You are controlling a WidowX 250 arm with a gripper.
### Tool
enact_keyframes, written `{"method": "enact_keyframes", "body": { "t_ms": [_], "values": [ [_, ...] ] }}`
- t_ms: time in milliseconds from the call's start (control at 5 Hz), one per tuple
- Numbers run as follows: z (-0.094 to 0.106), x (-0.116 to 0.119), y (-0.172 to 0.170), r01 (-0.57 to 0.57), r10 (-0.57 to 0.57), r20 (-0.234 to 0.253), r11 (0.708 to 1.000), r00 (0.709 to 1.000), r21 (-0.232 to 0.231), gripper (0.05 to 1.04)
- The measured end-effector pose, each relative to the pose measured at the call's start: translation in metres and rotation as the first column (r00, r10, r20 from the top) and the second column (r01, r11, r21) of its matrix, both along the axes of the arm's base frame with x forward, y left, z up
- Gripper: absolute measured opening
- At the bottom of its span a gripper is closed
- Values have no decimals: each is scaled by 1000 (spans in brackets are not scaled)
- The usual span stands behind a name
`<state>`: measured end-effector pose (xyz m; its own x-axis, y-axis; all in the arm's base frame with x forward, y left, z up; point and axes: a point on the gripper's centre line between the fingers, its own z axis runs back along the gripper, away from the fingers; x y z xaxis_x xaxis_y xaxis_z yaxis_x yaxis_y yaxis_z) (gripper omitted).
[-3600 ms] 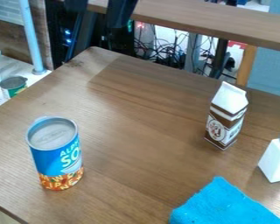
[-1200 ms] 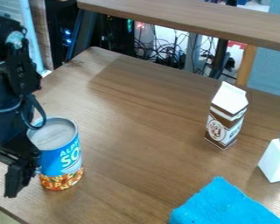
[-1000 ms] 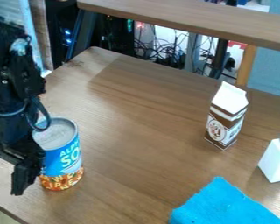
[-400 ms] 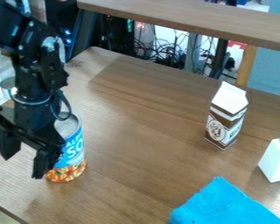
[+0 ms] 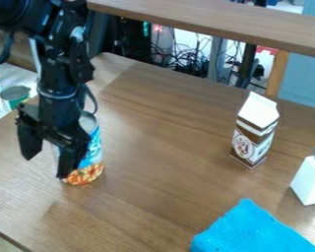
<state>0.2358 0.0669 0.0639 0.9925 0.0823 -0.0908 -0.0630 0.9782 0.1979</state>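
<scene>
At the left of the table, the black gripper (image 5: 48, 161) hangs low with its two fingers apart, so it is open. Its right-hand finger overlaps the left side of a blue soup can (image 5: 85, 173) with an orange lower band. The can stands upright, its top partly hidden by the gripper; nothing is seen between the fingers. A brown and white milk carton (image 5: 253, 132) stands upright at the right. Near the right edge is a white bottle (image 5: 310, 181) with a grey cap. The blue cloth (image 5: 252, 230) lies at the front right.
The wooden table (image 5: 157, 147) has its far corner at upper left. A raised wooden shelf (image 5: 212, 22) crosses behind it, with cables below. Off the left edge, on a lower surface, stands a green can (image 5: 14, 97).
The gripper came in from the left, went down beside the can, then moved away from the camera and rightward. The can has shifted the same way, still upright.
</scene>
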Motion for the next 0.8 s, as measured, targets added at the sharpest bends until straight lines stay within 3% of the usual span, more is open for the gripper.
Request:
{"method": "enact_keyframes", "body": {
  "t_ms": [800],
  "values": [
    [8,77,-4,14,-14,27,1000,1000,12,1001]
  ]
}}
